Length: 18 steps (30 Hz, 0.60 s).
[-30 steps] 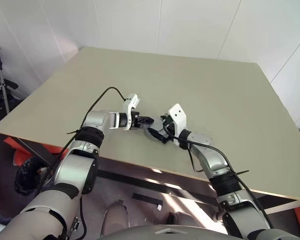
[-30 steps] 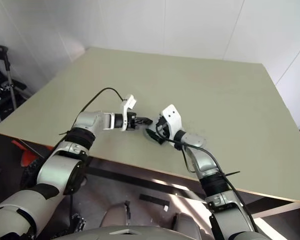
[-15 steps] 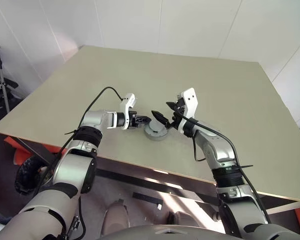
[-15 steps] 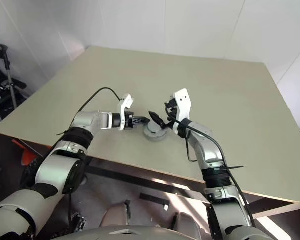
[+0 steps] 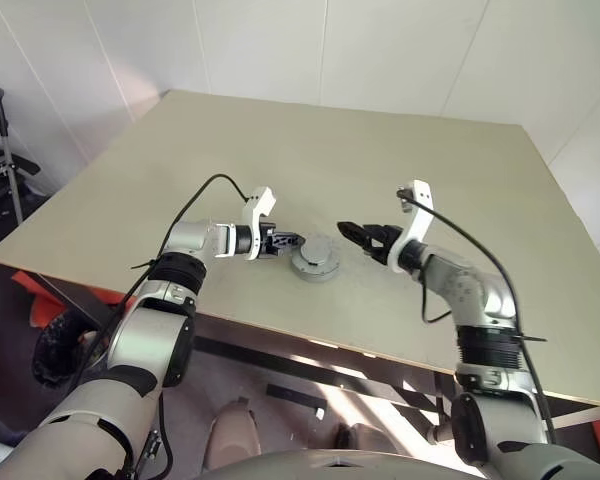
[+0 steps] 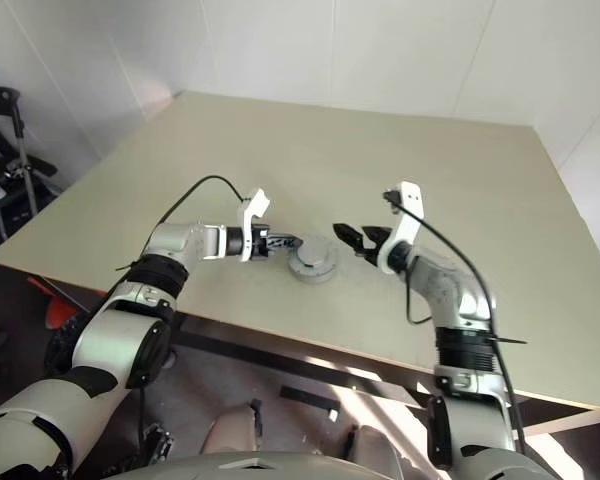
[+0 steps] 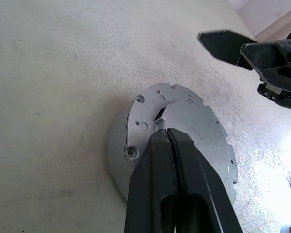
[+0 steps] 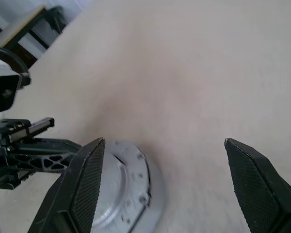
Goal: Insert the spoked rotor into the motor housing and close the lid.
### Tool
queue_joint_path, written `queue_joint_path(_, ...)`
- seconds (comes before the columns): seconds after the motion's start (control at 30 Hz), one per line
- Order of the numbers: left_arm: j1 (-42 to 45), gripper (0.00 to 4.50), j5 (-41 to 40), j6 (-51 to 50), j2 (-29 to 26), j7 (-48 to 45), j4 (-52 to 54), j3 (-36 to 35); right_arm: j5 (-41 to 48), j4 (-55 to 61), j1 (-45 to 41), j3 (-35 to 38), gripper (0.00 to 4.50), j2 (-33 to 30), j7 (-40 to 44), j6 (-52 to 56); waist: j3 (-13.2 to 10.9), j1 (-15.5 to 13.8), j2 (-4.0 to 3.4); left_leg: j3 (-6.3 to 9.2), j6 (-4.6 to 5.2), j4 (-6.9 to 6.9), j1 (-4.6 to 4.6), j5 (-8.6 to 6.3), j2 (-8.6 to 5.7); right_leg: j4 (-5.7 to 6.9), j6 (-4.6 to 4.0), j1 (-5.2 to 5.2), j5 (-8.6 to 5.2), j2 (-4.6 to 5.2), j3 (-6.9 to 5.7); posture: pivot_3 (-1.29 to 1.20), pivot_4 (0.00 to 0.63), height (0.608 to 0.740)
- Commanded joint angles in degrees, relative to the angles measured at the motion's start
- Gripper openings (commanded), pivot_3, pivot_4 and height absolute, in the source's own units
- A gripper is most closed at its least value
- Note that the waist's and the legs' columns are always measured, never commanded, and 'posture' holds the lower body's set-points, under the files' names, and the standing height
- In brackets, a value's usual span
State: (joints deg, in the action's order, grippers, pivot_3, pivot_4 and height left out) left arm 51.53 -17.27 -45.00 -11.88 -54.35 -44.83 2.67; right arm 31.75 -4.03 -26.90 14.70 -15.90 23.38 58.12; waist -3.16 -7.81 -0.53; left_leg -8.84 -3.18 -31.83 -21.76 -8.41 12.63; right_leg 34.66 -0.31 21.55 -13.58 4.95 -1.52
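A round silvery lid (image 7: 194, 121) with small holes and cut-outs lies flat on the shallow metal motor housing (image 5: 315, 264) near the table's front edge. The spoked rotor is hidden. My left gripper (image 5: 294, 241) reaches in from the left, shut with nothing between its fingers (image 7: 169, 160), its tips over the lid's left part. To the right of the housing, clear of it, my right gripper (image 5: 352, 232) hovers open and points at it. Its two black fingers (image 8: 85, 184) stand wide apart with nothing between them.
The beige table (image 5: 400, 170) stretches far back and to both sides of the housing. Its front edge (image 5: 280, 325) runs close below the housing. A black stand (image 5: 0, 160) is off the table's left side.
My right gripper has left the housing, swung up and to the right, and rolled over, staying open. The lidded housing now lies uncovered. The left gripper has not moved.
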Motion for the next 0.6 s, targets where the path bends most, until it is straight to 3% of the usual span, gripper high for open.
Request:
queue_joint_path(0.03, 1.02, 0.00, -0.02, 0.36, 0.64, -1.11, 0.81, 0.35, 5.53, 3.43, -1.15, 1.68, 4.46, -1.92, -0.48, 13.27, 0.00, -0.13, 0.00, 0.00, -0.01, 0.03, 0.01, 0.01, 0.00, 0.00, 0.00, 0.00, 0.00, 0.00, 0.00, 0.00, 0.000, 0.740)
queue_joint_path(0.27, 1.12, 0.00, 0.28, 1.18, 0.94, -0.89, 0.36, -0.02, 8.80, 7.22, -0.71, 1.07, 4.46, -1.04, -0.65, 23.52, -0.01, -1.09, -0.04, -0.01, -0.14, 0.23, 0.08, 0.08, -0.01, 0.00, 0.01, 0.01, 0.00, 0.00, 0.00, 0.00, 0.000, 0.740)
queue_joint_path(0.6, 0.70, 0.00, 0.47, 1.16, -0.10, -0.58, 1.02, -0.41, 6.16, -0.33, -2.58, 2.31, 4.46, 7.30, -5.22, 19.08, -0.01, -0.69, -0.03, -0.03, -0.37, 0.38, 0.13, 0.22, -0.01, 0.03, 0.03, 0.09, -0.01, 0.02, 0.00, 0.00, 0.000, 0.740)
